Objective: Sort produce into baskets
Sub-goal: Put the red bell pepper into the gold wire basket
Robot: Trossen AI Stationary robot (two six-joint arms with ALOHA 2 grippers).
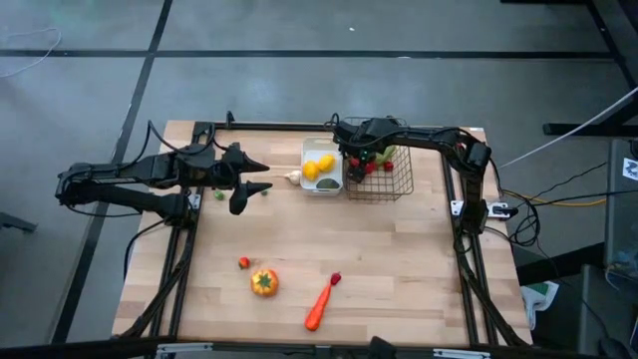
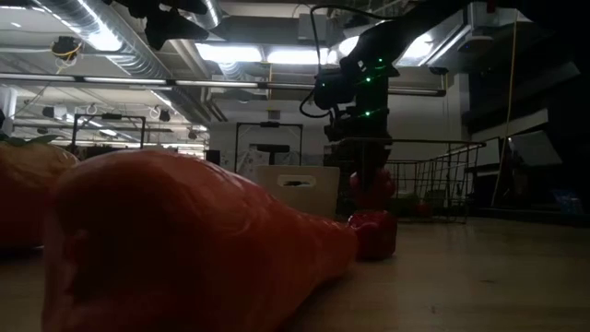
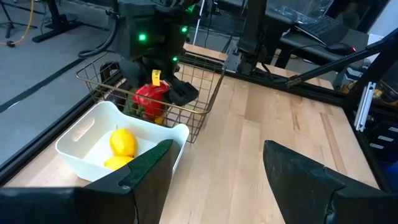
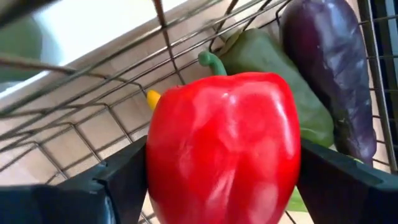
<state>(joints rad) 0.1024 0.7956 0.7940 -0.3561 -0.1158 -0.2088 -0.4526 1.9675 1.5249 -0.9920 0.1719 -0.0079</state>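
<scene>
A: What is the surface like?

B: A pale wooden tabletop (image 1: 399, 279) with a dark frame along its edges, on a grey floor crossed by dark lines. The low view looks into a dim hall with strip lights and a ribbed duct under the ceiling.

A: Any writing or labels?

B: None that I can read.

A: Where are the containers?

B: At the far middle, side by side and touching: the white tray (image 1: 321, 179) with two lemons (image 1: 319, 166) in it, and the wire basket (image 1: 384, 178) to its right.

A: And the right arm?

B: The right pincer (image 1: 367, 158) hangs over the wire basket with a red pepper (image 4: 224, 149) clamped between its fingers. Below it in the basket lie a green pepper (image 4: 273, 71) and a purple eggplant (image 4: 336, 68).

A: The left arm?

B: The left pincer (image 1: 261, 178) sits above the tabletop left of the tray, fingers spread and holding nothing.

A: What else lies about?

B: Near the front edge, an orange tomato (image 1: 263, 282), a small red piece (image 1: 243, 262) beside it, an orange carrot (image 1: 321, 307) and a small red chilli (image 1: 336, 278) just off the carrot's tip. A pale item (image 1: 293, 179) lies against the tray's left side, too small to identify.

A: Anything blocking the view?

B: In the low view the carrot lies right before the lens and fills the lower left.
</scene>
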